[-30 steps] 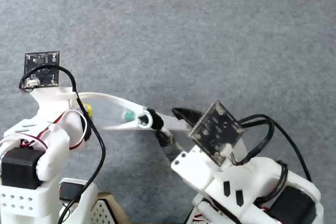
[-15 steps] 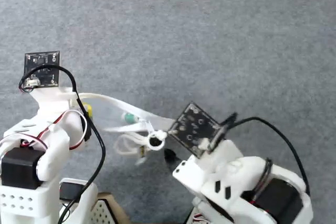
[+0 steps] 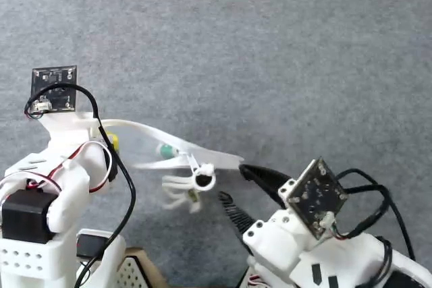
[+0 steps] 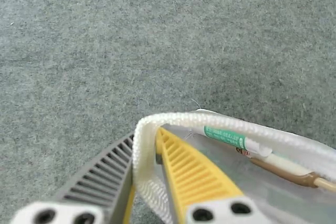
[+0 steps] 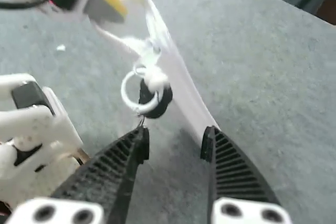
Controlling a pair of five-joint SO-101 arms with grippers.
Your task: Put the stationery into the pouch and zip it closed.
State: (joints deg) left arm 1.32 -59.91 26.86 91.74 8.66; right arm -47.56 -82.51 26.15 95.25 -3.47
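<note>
The right end effector is hovering at the near side of the grey desk, a little right of centre. Its 2 black fingers are spreading wide and pinching nothing. Their tips are pointing toward the pouch's right end and are not touching it.

Just beyond those tips the zip pull is hanging from the pouch's near edge. It is a white ring with a black bead beside it. A loose white cord is trailing to the left of the ring in the high view.

The pouch is clear with a white zip edge. It is stretching across the desk from left to right, tapering toward its right end, which is lying free. Inside it, 2 pieces of stationery are showing through the plastic: a green and white pen and a brown stick beside it. Whether the zip is fully shut cannot be told.

At the pouch's left end, the left end effector is pinching the white zip edge between its yellow finger and its grey finger.

Farther back, the grey desk is running on to its far edge.
</note>
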